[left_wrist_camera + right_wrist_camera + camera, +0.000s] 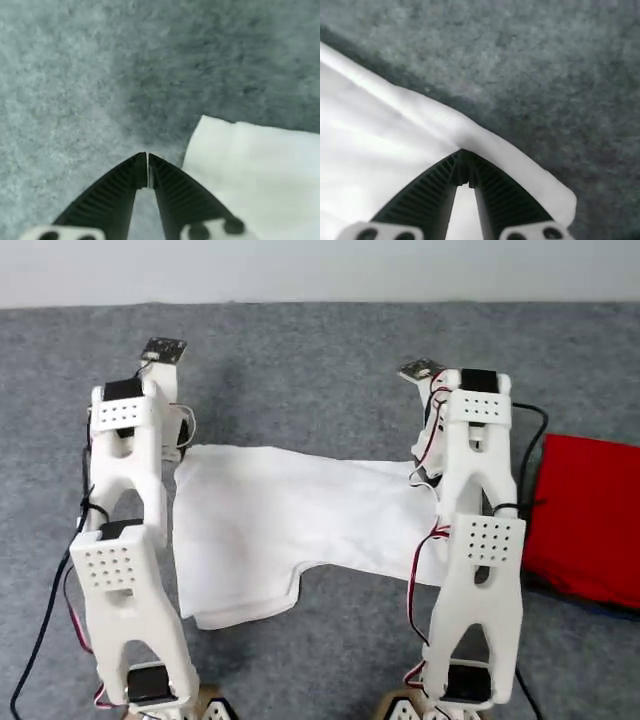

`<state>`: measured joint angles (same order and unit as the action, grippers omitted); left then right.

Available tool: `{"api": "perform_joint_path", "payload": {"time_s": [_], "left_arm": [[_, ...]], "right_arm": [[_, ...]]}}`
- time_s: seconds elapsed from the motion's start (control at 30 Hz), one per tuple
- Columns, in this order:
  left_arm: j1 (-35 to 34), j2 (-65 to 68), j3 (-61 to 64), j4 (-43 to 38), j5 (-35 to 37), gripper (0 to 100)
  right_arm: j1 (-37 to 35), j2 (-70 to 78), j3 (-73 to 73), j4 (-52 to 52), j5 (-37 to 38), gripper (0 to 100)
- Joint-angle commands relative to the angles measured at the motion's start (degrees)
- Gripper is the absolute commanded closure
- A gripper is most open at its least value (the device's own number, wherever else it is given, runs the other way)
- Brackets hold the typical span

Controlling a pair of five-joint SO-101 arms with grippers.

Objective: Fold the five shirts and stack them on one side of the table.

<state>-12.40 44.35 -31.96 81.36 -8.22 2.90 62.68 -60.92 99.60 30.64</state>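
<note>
Laid over grey felt-covered table [300, 370]: white cloth shirt [290, 530], folded in half, likely light and limp, bound to sag; best pinched at hem corners. Farther right, red folded shirt [590, 510]. Left gripper [148, 160] tipped down, clenched empty beside a corner. Right gripper [463, 157] seemingly pinching the white edge.

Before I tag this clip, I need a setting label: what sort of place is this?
Probably a robotics lab bench for shirt-folding trials: the left arm and right arm stand at a grey carpeted table, a white shirt lies folded in half between them, and a folded red shirt lies aside.
</note>
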Motion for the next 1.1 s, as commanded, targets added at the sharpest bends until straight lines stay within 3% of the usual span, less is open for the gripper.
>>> {"api": "perform_joint_path", "payload": {"time_s": [0.0,0.27,0.37,0.67,0.83,1.07], "left_arm": [[0.35,-0.79,-7.34,5.19,0.35,98],[3.08,-0.79,-24.66,19.16,0.26,98],[3.08,-2.37,-25.27,19.34,0.35,98],[-0.44,-15.03,-12.62,19.25,-0.18,98],[-4.75,-21.19,-4.97,19.08,-3.25,98],[-9.05,-25.67,0.13,19.16,-6.59,98]], "right_arm": [[1.8,-1.54,-5.71,1.98,0.35,98.7],[-2.51,-7.25,-10.55,3.3,0.09,98.6],[-4.18,-11.21,-7.12,3.3,0.0,98.4],[-4.88,-24.22,15.03,3.12,-0.09,98.3],[-0.75,-24.31,16.88,3.12,-0.26,98.3],[3.3,-24.92,18.11,3.38,-11.25,87.3]]}}
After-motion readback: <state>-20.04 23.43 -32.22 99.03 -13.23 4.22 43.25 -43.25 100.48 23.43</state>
